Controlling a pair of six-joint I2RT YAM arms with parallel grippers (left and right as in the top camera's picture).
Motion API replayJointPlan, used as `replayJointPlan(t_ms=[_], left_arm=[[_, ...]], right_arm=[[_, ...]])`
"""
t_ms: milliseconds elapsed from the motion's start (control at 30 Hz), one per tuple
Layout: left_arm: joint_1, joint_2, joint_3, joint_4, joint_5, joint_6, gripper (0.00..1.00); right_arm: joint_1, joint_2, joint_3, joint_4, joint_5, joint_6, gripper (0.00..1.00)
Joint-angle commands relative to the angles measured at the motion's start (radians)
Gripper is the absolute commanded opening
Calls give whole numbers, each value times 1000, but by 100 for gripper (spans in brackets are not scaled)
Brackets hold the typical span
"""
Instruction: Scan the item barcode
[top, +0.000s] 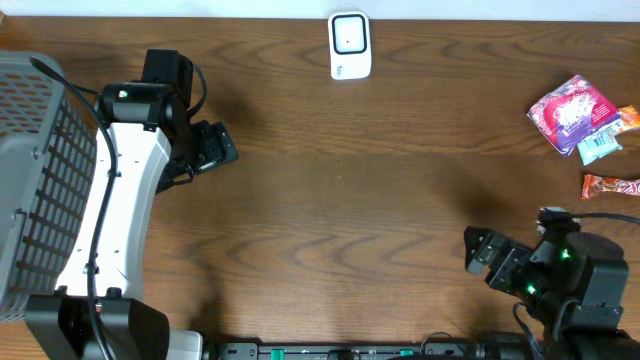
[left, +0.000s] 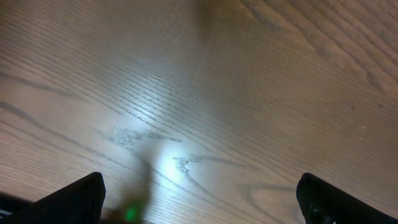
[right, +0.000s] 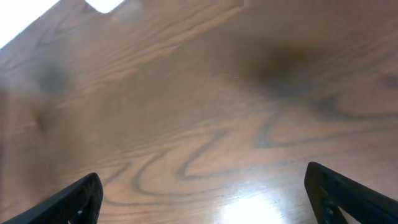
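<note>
Wht scanner (top: 350, 45), pink snack pkt (top: 570, 112)

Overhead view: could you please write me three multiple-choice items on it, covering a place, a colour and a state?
1. Where is the white scanner? A) top centre of the view B) bottom left corner C) under an arm
2. What colour is the basket? A) red B) grey C) green
3. How are the left claw and right claw? A) both shut B) one shut C) both open, empty

Answers: 1 A, it lies at top centre; 2 B, grey mesh at left; 3 C, the wrist views show each spread wide, holding nothing.
</note>
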Motion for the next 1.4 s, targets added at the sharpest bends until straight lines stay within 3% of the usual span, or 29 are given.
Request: replayJointPlan(t_ms=[0, 500, 767, 1367], left_arm=[[2, 5, 0, -1, -11, 13, 98], [2, 5, 0, -1, -11, 13, 98], [2, 5, 0, -1, -11, 13, 98], [2, 5, 0, -1, -11, 13, 98]], right_arm=[[43, -40, -78, 82, 13, -38, 99], [76, -407, -599, 707, -41, -85, 99], [76, -541, -694, 774, -39, -253, 99], [103, -541, -840, 1049, 25, -333, 99]])
